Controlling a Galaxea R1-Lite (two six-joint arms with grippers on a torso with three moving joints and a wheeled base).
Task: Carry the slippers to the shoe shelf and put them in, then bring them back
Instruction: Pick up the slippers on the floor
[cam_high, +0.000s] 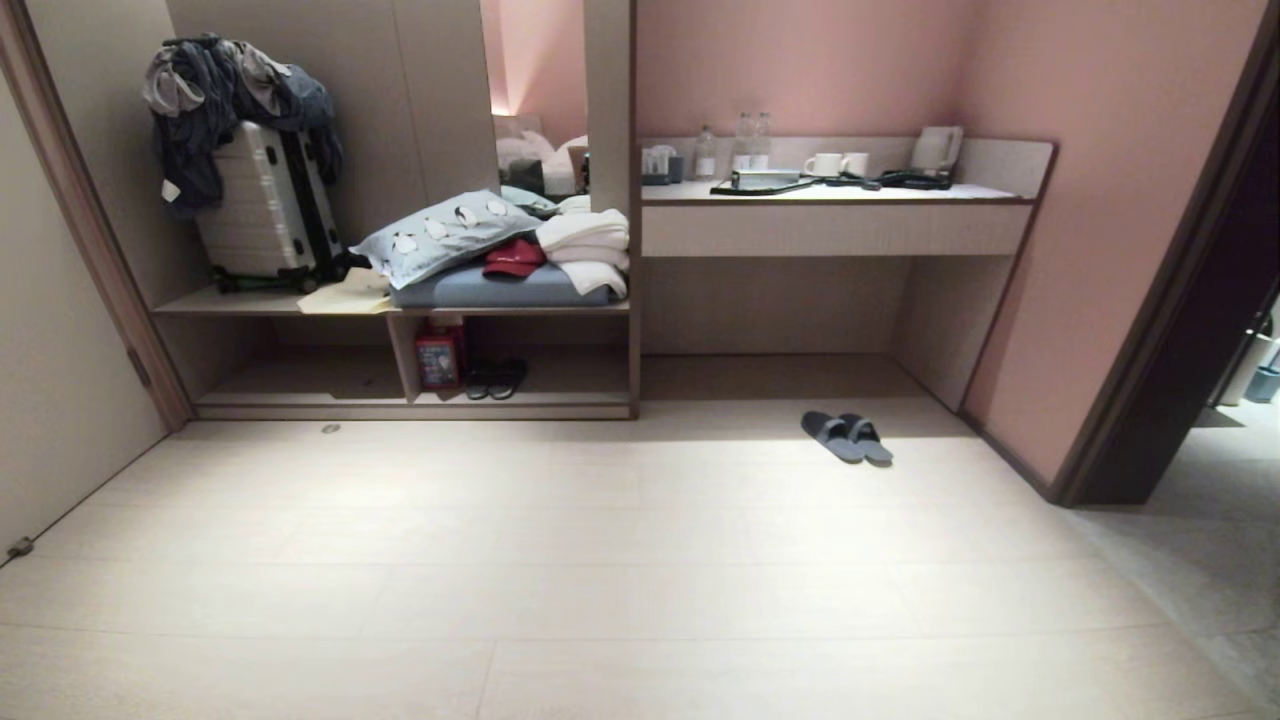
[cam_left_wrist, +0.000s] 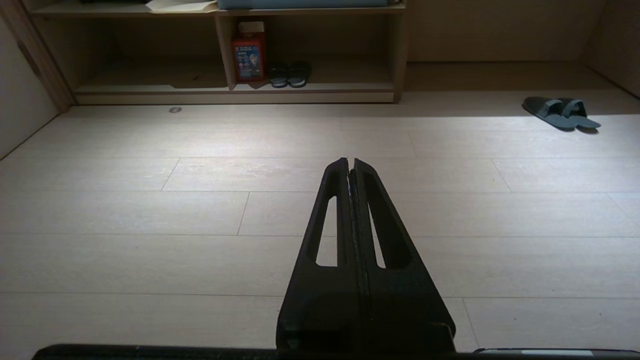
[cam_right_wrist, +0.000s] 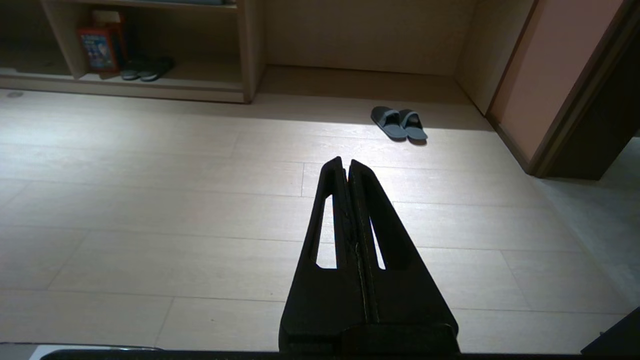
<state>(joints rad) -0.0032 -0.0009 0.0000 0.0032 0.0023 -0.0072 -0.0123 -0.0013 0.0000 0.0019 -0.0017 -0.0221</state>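
Left wrist view shows the left end effector (cam_left_wrist: 349, 162) nearest, its two black fingers pressed together with nothing between them, pointing steeply down over the pale plank floor (cam_left_wrist: 150, 210). The right end effector (cam_right_wrist: 345, 162) hangs the same way in the right wrist view, clenched on nothing. Neither arm appears in the head view.

Ahead of both lies a broad stretch of open floor, bounded on the left by a wall and door frame and on the right by a pink wall corner with a dark doorway (cam_high: 1190, 330) beside it.

Farther on, the slippers (cam_high: 846, 436) lie on the floor just in front of the desk recess (cam_high: 780, 320), well apart from either end effector. They are a plain grey-blue pair with open rounded toes, open backs and thin flat soles, set side by side and touching, toes towards the recess and angled slightly left.

Left of the recess is the shoe shelf (cam_high: 560, 405), a low open cubby of pale wood grain, split by an upright divider. Its right bay holds a red box (cam_high: 439, 355) against the divider and a blacker pair of slippers (cam_high: 496, 379) next to it.

Above, an upper ledge carries a white suitcase (cam_high: 262, 210) draped with clothes, a pillow (cam_high: 445, 235) and folded towels (cam_high: 588, 250). Farthest right, the table (cam_high: 830, 195) bears cups, bottles and a kettle (cam_high: 937, 152).
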